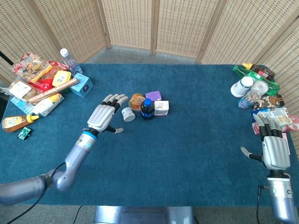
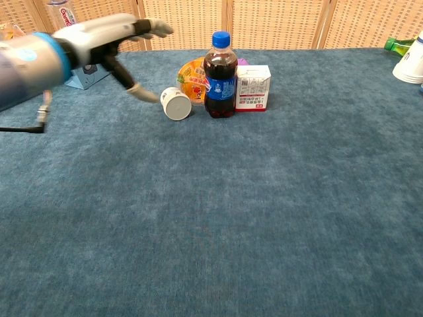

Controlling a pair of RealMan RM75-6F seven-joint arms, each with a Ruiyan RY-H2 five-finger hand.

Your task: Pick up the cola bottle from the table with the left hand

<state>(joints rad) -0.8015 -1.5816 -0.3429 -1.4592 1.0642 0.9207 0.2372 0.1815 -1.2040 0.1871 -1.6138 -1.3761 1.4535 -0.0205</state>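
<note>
Far left on the blue worktop [image 1: 187, 149]: a heap of snack packs [image 1: 35, 79] and a light blue box [image 1: 81, 85]. Next, the left hand [image 1: 103, 117], flat, fingers spread apart, nothing in it, just left of a small white cup [image 1: 127, 114] lying on its side. Then the cola bottle [image 1: 147, 108], upright with a blue cap, in the middle, not touched. Behind it an orange tub [image 1: 137, 100]; right beside it a white carton [image 1: 161, 108]. Far right: the right hand [image 1: 274, 148], flat, fingers apart, empty, near cups and bottles [image 1: 252, 84].
</note>
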